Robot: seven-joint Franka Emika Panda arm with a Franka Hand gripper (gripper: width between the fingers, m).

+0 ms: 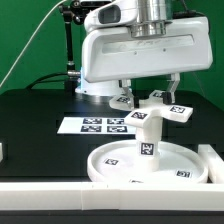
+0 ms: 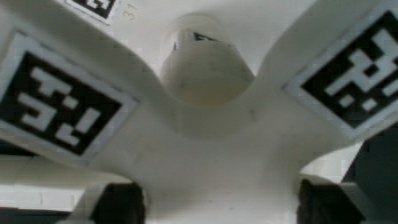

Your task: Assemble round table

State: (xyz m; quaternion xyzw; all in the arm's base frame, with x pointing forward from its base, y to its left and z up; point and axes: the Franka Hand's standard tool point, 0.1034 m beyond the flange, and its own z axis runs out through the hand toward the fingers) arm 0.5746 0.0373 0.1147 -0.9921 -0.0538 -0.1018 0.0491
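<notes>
The large round disc [image 1: 112, 163] lies rim up at the front of the table. The short thick cylinder leg [image 1: 146, 140] stands upright on its middle. The cross-shaped piece [image 1: 152, 110] sits level on top of the leg, its tagged arms spread out. My gripper [image 1: 150, 96] comes straight down from above and is closing on one arm of the cross. In the wrist view the cross-shaped piece [image 2: 214, 130] fills the picture. Its round hub [image 2: 205, 75] lies between two tagged arms, and my dark fingertips [image 2: 118, 205] close in on the arm from both sides around the gripper [image 2: 217, 206].
The marker board [image 1: 97, 125] lies flat behind the disc towards the exterior view's left. A long white straight-edged bar [image 1: 50, 190] runs along the table's front, with another bar running back from it at the exterior view's right. The table is black, with a green backdrop.
</notes>
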